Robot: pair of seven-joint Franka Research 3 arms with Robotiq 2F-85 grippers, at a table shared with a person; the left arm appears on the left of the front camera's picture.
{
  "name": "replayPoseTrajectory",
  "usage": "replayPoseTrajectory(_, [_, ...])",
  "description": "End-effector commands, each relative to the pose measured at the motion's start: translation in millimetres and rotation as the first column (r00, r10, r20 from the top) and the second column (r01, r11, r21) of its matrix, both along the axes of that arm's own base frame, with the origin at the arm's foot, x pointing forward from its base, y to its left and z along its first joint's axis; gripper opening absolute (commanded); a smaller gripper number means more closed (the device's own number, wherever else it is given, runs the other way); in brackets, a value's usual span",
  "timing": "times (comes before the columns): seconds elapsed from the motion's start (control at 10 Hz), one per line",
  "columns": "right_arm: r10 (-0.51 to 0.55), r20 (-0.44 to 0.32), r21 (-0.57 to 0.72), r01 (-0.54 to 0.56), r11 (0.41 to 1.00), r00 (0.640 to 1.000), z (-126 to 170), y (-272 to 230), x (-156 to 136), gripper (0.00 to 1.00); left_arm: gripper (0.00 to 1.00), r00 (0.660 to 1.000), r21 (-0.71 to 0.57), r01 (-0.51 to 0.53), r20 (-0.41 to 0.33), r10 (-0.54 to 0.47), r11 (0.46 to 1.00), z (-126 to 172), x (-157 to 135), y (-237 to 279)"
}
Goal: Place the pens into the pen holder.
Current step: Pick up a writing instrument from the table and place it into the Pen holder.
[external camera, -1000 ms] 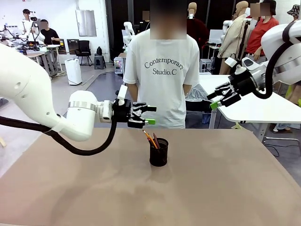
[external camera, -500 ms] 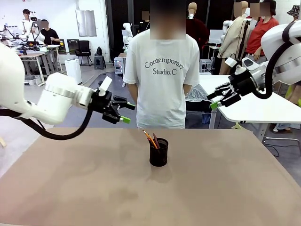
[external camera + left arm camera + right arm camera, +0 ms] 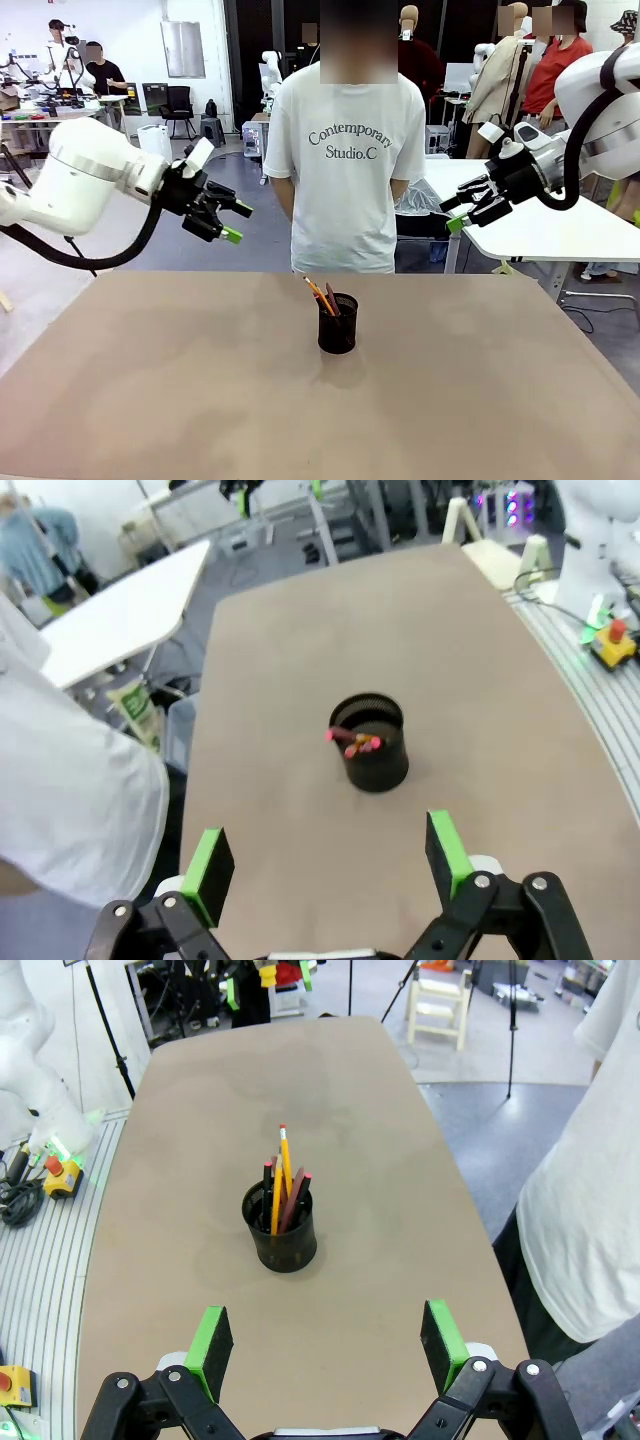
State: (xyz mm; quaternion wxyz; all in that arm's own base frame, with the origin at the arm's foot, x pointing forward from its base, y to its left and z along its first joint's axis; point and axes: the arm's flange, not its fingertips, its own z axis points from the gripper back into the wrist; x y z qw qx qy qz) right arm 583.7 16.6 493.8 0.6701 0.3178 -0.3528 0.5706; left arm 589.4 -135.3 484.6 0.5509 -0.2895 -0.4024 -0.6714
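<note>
With the pens (image 3: pixel 322 296) leaning in the pen holder (image 3: pixel 338 323) at frame centre, both the left gripper (image 3: pixel 222 215) and right gripper (image 3: pixel 466 208) gape empty, so only a careless sweep could topple it.

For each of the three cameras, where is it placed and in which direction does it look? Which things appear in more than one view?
Front view: from the robot's side, across the brown table toward the standing person; left hand and right hand raised, both open.
Left wrist view: above the table, looking down past its own green-padded fingers at the black mesh pen holder; the person's white sleeve at the left edge.
Right wrist view: high, looking down between its open fingers at the same holder with the orange and dark pens.
All three share holder, pens, table.
</note>
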Motion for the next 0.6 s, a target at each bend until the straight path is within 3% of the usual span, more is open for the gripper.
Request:
replayPoseTrajectory(0.0, [0.001, 0.005, -0.001, -0.001, 1.000, 1.000, 2, 0, 0, 1.00, 1.00, 0.999, 0.060, -0.049, -0.005, 0.050, 0.997, 10, -1, 12])
replayPoseTrajectory(0.5, [0.001, 0.005, -0.001, -0.001, 1.000, 1.000, 2, 0, 0, 1.00, 1.00, 0.992, 0.108, -0.127, 0.002, 0.127, 0.986, 21, 5, 37])
